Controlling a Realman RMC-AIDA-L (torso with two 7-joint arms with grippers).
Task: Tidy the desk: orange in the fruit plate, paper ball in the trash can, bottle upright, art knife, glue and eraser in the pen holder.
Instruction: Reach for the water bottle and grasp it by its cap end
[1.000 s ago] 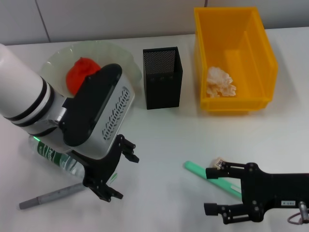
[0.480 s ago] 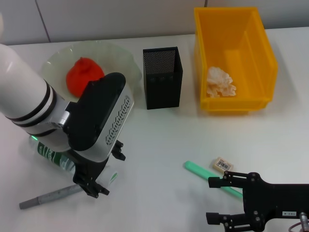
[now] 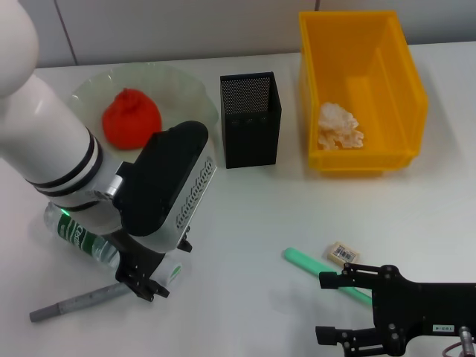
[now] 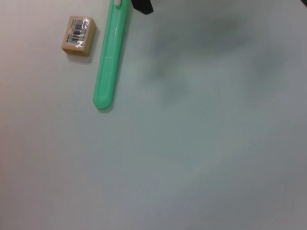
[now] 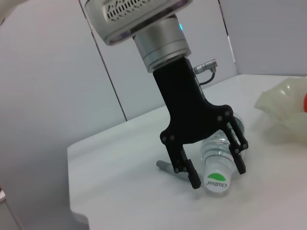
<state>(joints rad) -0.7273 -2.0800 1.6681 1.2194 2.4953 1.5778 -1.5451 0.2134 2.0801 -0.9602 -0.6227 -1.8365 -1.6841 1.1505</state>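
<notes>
Near the tabletop's front-left corner, we see the bottle [image 5: 218,158] lying flat, cap toward the front; the left claw [image 5: 209,163] straddles its neck, open, gripping nothing yet.

I am looking at a white counter [image 3: 245,223] lying under even light, with a pale grey panelled wall [image 3: 171,30] running along its far edge
</notes>
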